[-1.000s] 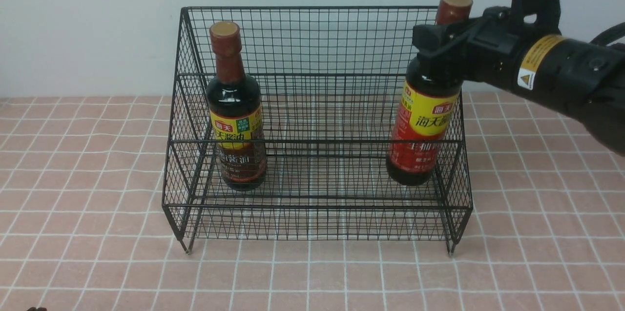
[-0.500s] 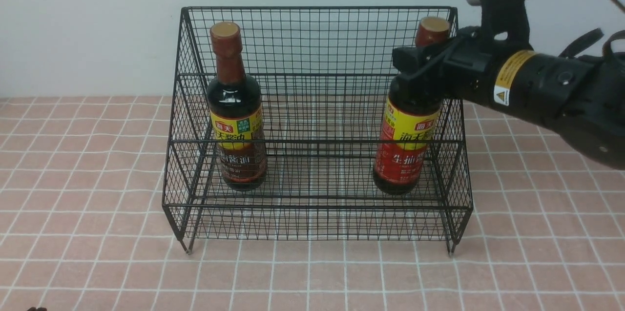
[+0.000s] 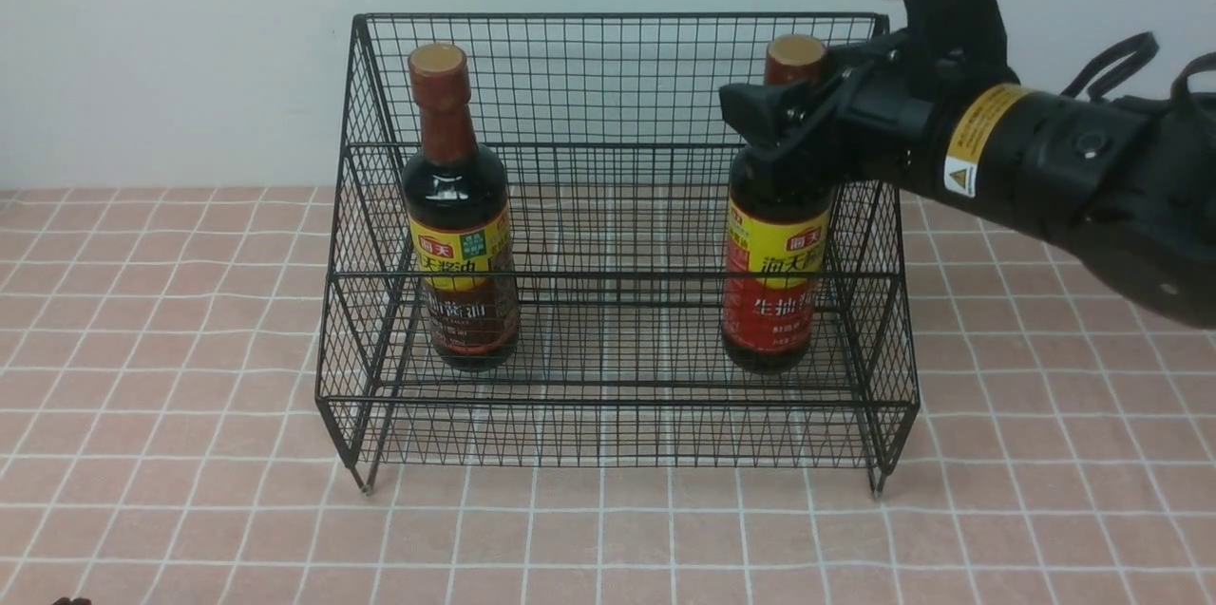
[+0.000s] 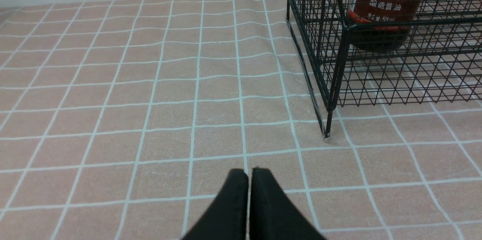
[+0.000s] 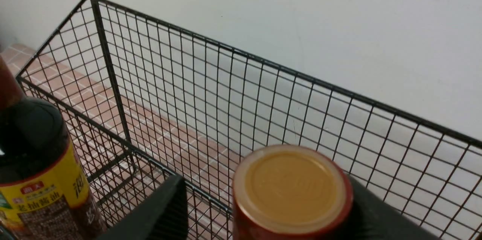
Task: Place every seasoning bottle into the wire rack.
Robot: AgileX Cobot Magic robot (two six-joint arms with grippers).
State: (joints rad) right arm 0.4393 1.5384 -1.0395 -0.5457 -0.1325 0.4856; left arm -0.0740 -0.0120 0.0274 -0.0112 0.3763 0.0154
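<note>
Right claw [image 3: 787, 116] comes in over the right side of the rack [image 3: 608, 83] in the front view. It sits around the thin neck of the red bottle [image 3: 771, 301], just under the cap. This bottle stands straight up on the low shelf, near the right side. The brown bottle [image 3: 465, 235] stands straight up on the same shelf, near the left side, well apart from the red one. The rack stands on a pink table [image 3: 190, 491] with white lines, in front of a white wall [image 3: 171, 35].

Seen from the left wrist, the left claw [image 4: 248, 202] is pressed together and holds nothing. It hangs over the bare table [image 4: 113, 81], well apart from the rack [image 4: 335, 63]. The brown bottle [image 4: 384, 2] shows through the wires at the corner.

Seen from the right wrist, the right claw [image 5: 269, 210] is spread. One finger stands apart from the red bottle's [image 5: 292, 187] tan cap, with a gap between. The other finger sits right against the cap's far side. The rack's [image 5: 226, 93] tall back wires rise behind, and the brown bottle [image 5: 41, 179] stands off to one side.
</note>
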